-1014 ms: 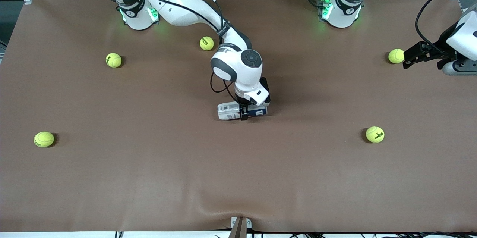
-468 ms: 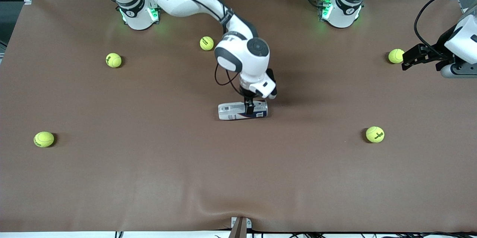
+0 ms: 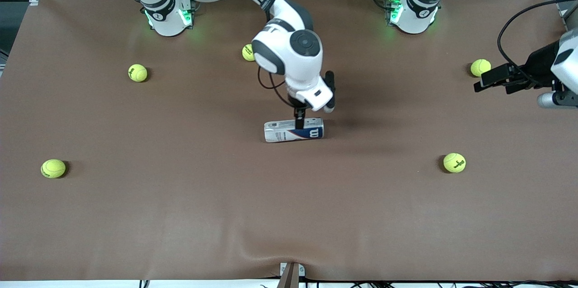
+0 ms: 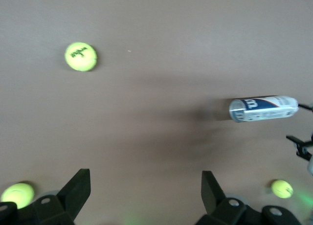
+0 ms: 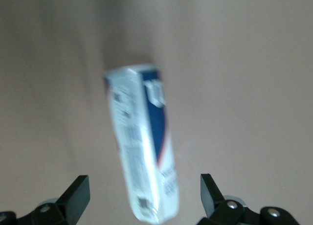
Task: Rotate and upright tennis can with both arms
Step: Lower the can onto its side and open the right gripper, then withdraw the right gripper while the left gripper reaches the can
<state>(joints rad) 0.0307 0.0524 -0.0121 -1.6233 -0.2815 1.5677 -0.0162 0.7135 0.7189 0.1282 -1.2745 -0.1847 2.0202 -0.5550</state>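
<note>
The tennis can lies on its side in the middle of the brown table, with its navy "W" end toward the left arm's end. My right gripper hangs just above the can's middle, open and empty. In the right wrist view the can lies below and between the spread fingers of the right gripper, untouched. My left gripper is open and empty over the left arm's end of the table. The left wrist view shows the left gripper with the can far off.
Several yellow-green tennis balls lie scattered on the table. One is beside the left gripper, one is nearer the front camera, one is partly hidden by the right arm, and two are at the right arm's end.
My right gripper has lifted off the can and drawn back toward the bases, uncovering the "W". The can has stayed in place. My left gripper has shifted a little toward the table's middle.
</note>
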